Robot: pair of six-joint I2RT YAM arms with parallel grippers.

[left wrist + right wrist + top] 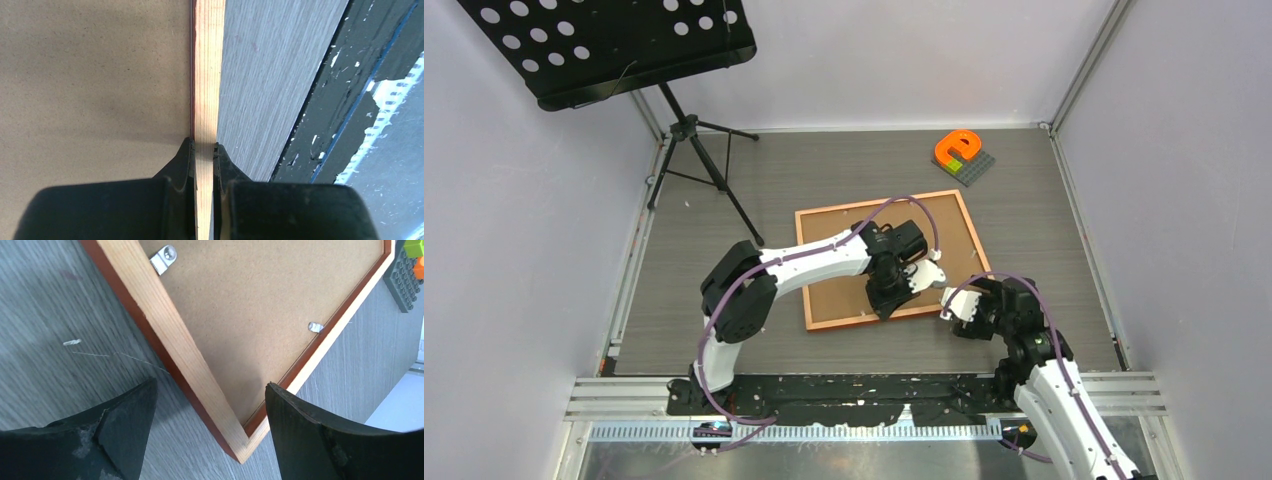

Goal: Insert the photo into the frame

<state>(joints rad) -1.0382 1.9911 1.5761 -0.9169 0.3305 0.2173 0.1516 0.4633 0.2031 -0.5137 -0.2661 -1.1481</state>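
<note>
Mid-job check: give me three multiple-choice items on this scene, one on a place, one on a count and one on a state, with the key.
1. Where does the grey brick plate sit?
A) past the far right corner of the frame
B) on top of it
C) by its near left corner

2. How many metal clips show in the right wrist view?
A) none
B) five
C) two

3. How is the left claw?
A) open over bare wood
B) shut on the frame's wooden border
C) shut on the brick plate

Key: 1 A, the top view shows the plate beyond that corner. 2 C, one clip sits by each border. 3 B, both fingers pinch the pale border strip.
</note>
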